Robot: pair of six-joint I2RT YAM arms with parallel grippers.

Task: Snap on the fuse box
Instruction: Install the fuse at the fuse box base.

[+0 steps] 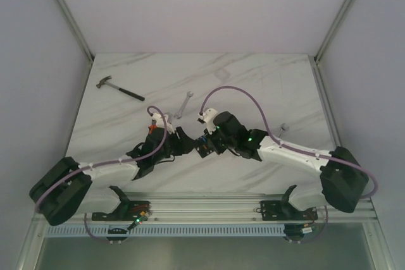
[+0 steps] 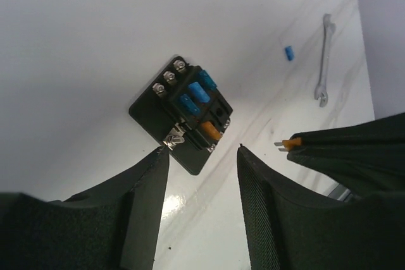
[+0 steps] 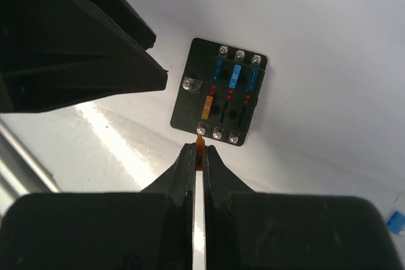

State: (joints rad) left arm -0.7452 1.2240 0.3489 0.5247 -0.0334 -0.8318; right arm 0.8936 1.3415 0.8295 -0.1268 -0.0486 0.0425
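fuse box (image 3: pixel 218 93) lies flat on the tabletop (image 1: pixel 253 80) with bare marble all round it. left claw (image 2: pixel 203 153) stands partly open at its corner, holding nothing. right claw (image 3: pixel 200 150) pinches an amber fuse (image 2: pixel 292 143) just beside its screw edge. wrench (image 2: pixel 324 60), loose blue fuse (image 2: pixel 289 52) and hammer (image 1: pixel 120 89) lie well apart behind.

White, grey-veined marble surface (image 1: pixel 266 74), enclosed by pale walls (image 1: pixel 209 4) with metal corner posts. Far left: hammer (image 1: pixel 120 89), head toward the left wall, black handle slanting down to the right. Near centre: silver open-ended wrench (image 1: pixel 183 105), lying flat, well apart from the hammer. Near the wrench in the left wrist view: small loose blue fuse (image 2: pixel 288 52). Amber fuse (image 2: pixel 292 143), metal prongs exposed, off the surface. Near edge: slotted aluminium rail (image 1: pixel 209 210).
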